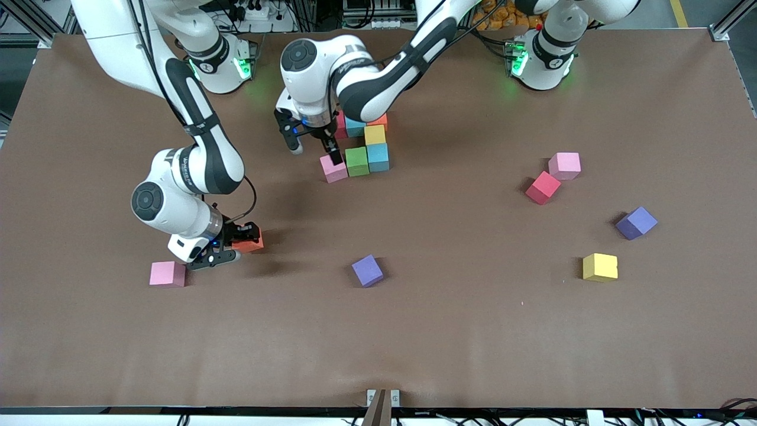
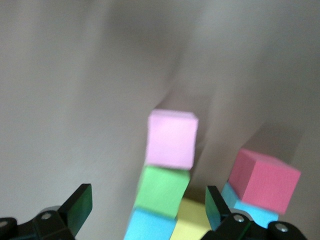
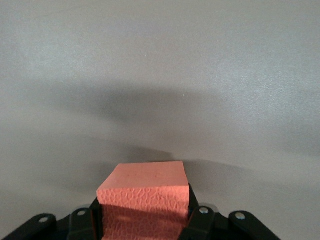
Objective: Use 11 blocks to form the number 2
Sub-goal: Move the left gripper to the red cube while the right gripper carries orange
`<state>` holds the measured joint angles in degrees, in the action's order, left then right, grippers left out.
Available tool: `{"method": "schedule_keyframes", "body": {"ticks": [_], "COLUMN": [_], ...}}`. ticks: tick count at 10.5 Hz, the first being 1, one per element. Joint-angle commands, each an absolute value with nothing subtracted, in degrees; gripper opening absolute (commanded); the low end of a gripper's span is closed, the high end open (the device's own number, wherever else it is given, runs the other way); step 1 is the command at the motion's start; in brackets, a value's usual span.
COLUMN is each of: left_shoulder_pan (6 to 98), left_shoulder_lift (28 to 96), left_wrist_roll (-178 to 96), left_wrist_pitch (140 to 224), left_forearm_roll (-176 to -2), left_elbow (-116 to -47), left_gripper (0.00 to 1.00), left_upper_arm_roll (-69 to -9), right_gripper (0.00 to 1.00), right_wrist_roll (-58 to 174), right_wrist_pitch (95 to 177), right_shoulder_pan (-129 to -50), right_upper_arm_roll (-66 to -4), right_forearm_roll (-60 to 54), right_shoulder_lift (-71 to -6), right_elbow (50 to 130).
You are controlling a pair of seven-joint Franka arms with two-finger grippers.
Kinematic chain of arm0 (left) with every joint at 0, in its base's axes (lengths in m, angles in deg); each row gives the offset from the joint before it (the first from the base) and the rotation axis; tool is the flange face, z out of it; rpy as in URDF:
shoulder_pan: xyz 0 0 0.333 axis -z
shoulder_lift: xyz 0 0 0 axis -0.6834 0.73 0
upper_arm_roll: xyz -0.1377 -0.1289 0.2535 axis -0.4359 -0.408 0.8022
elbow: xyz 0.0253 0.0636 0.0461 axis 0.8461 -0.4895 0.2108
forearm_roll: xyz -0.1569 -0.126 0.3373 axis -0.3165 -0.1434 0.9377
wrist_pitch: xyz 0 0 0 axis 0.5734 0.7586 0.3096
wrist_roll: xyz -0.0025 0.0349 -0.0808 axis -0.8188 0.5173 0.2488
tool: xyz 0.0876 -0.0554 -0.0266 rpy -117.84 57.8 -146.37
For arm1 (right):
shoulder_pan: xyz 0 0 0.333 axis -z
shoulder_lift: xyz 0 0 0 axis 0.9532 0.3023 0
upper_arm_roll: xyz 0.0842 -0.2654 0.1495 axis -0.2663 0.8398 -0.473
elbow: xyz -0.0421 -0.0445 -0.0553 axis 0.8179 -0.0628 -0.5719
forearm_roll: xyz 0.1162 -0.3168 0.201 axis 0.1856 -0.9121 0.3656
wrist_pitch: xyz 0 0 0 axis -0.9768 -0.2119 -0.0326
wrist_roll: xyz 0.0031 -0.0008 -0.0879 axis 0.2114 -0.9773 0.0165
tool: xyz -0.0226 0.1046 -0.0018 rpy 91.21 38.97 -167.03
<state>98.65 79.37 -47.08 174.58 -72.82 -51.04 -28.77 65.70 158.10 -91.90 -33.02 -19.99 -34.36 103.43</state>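
Two grippers are working at once here. My left gripper (image 1: 313, 148) is hanging just over the cluster of blocks near the bases, with its fingers spread wide and nothing between them. In the left wrist view (image 2: 145, 212) I am seeing those open fingers framing the row under them.

I am taking the green block (image 1: 357, 161) as my landmark. A pink block (image 1: 333, 168) is touching it on the side toward the right arm's end, and a light blue block (image 1: 378, 157) is touching it on the side toward the left arm's end. A yellow block (image 1: 374, 134) is sitting just farther from the front camera than that light blue one. Farther again, another light blue block (image 1: 354, 126), an orange block (image 1: 379, 120) and a red block (image 2: 264, 180) are partly hiding under my left arm.

My right gripper (image 1: 236, 247) is pinching a second orange block (image 1: 248, 242), well toward the right arm's end from the green block and low over the table (image 1: 473, 331). The right wrist view (image 3: 142, 222) is showing the fingers pressing on both sides of it.

Another pink block (image 1: 167, 274) is lying just beside that gripper. Well toward the left arm's end from the green block, a pink block (image 1: 564, 165) and a red block (image 1: 543, 187) are lying close together, with a second yellow block (image 1: 599, 267) nearer the front camera. Two purple cubes (image 1: 367, 270) (image 1: 636, 223) are lying loose too.
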Motion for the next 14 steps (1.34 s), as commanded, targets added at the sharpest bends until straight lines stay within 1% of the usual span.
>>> {"method": "schedule_keyframes", "body": {"ticks": [1, 3, 5, 6, 7, 11, 12, 14], "left_shoulder_pan": [94.02, 88.23, 81.46, 77.86, 73.91, 59.93, 57.72, 56.38], "left_shoulder_lift": [73.50, 70.17, 65.86, 64.27, 63.47, 60.13, 59.34, 58.03], "left_wrist_roll": [-46.61, -46.69, -47.30, -47.40, -47.48, -55.72, -58.62, -62.15], "left_wrist_pitch": [168.57, 166.61, 165.73, 163.90, 162.06, 159.84, 159.93, 159.84], "left_forearm_roll": [-74.41, -75.72, -76.34, -76.34, -76.43, -76.43, -76.43, -76.43], "left_elbow": [-53.98, -56.00, -59.77, -60.40, -60.32, -60.05, -59.97, -59.88], "left_gripper": [1.00, 1.00, 1.00, 1.00, 1.00, 1.00, 1.00, 1.00], "left_upper_arm_roll": [-28.49, -28.93, -28.93, -28.93, -29.02, -28.50, -28.15, -25.08], "right_gripper": [0.41, 0.41, 0.41, 0.41, 0.41, 0.41, 0.41, 0.41], "right_wrist_roll": [65.11, 65.02, 64.24, 62.75, 60.82, 53.27, 51.42, 47.73], "right_wrist_pitch": [157.45, 157.62, 157.62, 157.71, 157.97, 160.51, 161.57, 163.23], "right_shoulder_pan": [-92.44, -92.97, -95.25, -96.56, -98.06, -104.03, -105.44, -109.48], "right_upper_arm_roll": [-33.18, -34.58, -34.59, -34.59, -34.59, -34.50, -34.41, -33.97], "right_forearm_roll": [-19.00, -18.91, -16.99, -16.98, -16.98, -17.07, -17.07, -17.16], "right_shoulder_lift": [-35.66, -35.84, -36.19, -36.54, -36.89, -37.42, -37.51, -37.51], "right_elbow": [104.28, 104.28, 104.37, 104.45, 104.72, 105.77, 106.12, 106.82]}}
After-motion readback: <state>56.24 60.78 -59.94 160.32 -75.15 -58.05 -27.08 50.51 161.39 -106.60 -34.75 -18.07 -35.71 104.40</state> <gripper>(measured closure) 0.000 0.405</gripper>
